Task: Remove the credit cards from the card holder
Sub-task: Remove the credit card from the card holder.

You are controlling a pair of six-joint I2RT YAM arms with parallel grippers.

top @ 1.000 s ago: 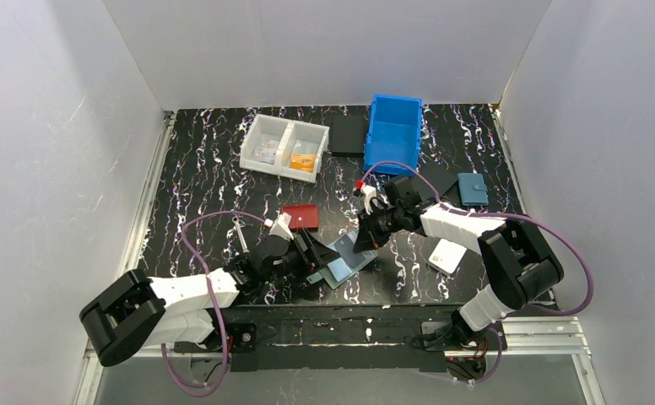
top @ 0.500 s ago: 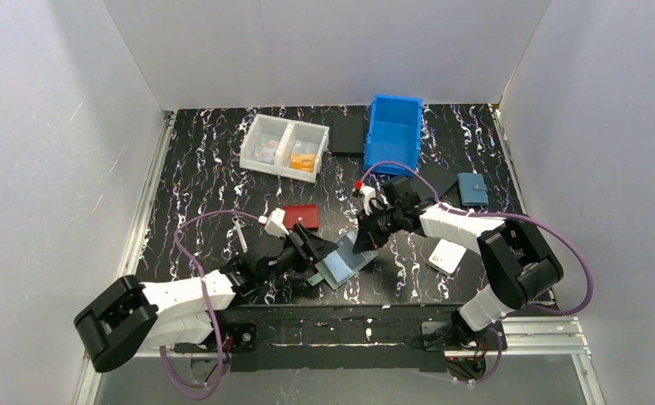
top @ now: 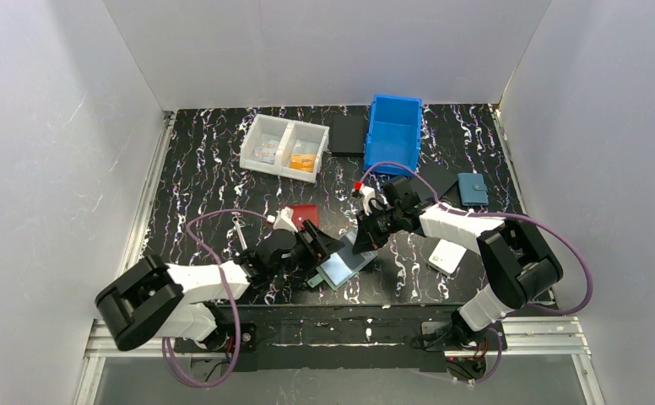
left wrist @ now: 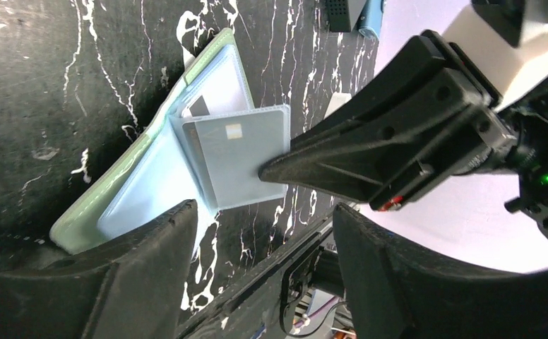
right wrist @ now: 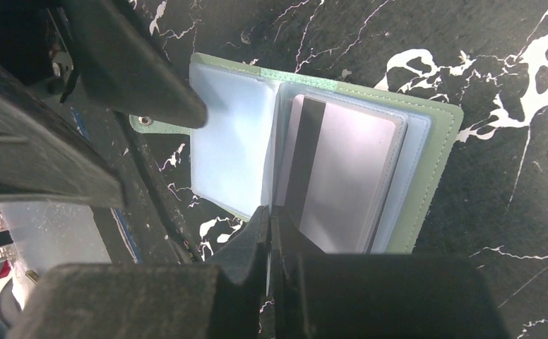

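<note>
- Card holder [top: 342, 267] lies open on the table [top: 197, 173], close to the near edge and between my two grippers. The green cover is down and the clear sleeves face up.
- Right gripper [right wrist: 267, 224]: jaws together, with the tips at the near edge of the sleeves, by the fold.
- I cannot tell whether a sleeve leaf is nipped between the tips.
- From the left wrist, the right tips meet the edge of one sleeve leaf that stands lifted off the others. A chip card [left wrist: 237, 150] sits inside that leaf.
- Left gripper [left wrist: 264, 215]: jaws wide apart, with nothing between them, straddling the near end of the holder from above.
- From the right wrist, one left finger [right wrist: 147, 88] has its tip above the clear page of the half that carries the snap tab [right wrist: 143, 121].
- A striped card [right wrist: 342, 187], grey with a black band, is in the top sleeve of the other half. It is fully inside its pocket.
- Both cards that I can see are in sleeves.
- Red wallet [top: 305, 211] lies just beyond my left wrist, partly covered by it.
- White wallet [top: 447, 256] is to the right of the holder, apart from it. Blue wallet [top: 473, 190] lies farther back on the right.
- At the back of the table stand a white divided tray [top: 284, 146] and a blue bin [top: 394, 131], with a black pad [top: 348, 133] flat between them.
</note>
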